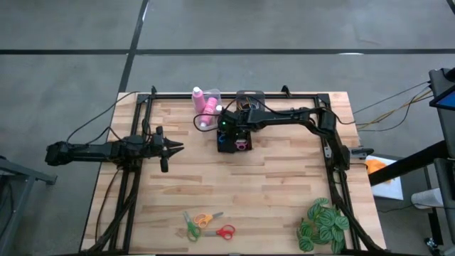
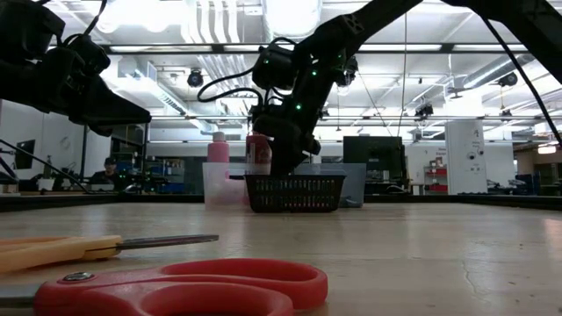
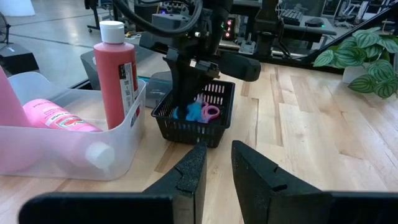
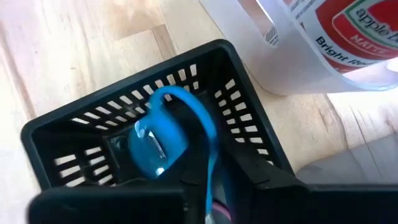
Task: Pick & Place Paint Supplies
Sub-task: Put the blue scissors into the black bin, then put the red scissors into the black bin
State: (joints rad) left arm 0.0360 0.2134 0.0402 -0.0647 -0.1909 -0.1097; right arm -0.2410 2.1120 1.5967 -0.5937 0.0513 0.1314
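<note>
A black slotted basket (image 1: 234,140) stands at the table's far middle, beside a clear bin (image 1: 207,107) holding pink bottles (image 1: 209,105) and a red one (image 3: 115,74). My right gripper (image 4: 214,177) reaches down into the basket, shut on blue-handled scissors (image 4: 168,134). A pink scissor handle (image 3: 211,112) also lies in the basket. Green (image 1: 192,227), orange (image 1: 205,219) and red scissors (image 1: 225,231) lie flat near the front edge. My left gripper (image 3: 216,165) hovers at the table's left, slightly open, holding nothing. My right gripper pinches the blue scissors by the rim of one handle loop (image 4: 209,155) between its two fingers. The fingers come from above, slanting steeply down into the basket. The scissors are inside the basket's walls; whether they rest on its floor I cannot tell.
A green leafy plant (image 1: 323,224) sits at the near right corner. A dark frame rail (image 1: 234,94) runs along the far edge and down both sides. Bare wooden tabletop (image 1: 277,192) spans the middle between the basket and the loose scissors.
</note>
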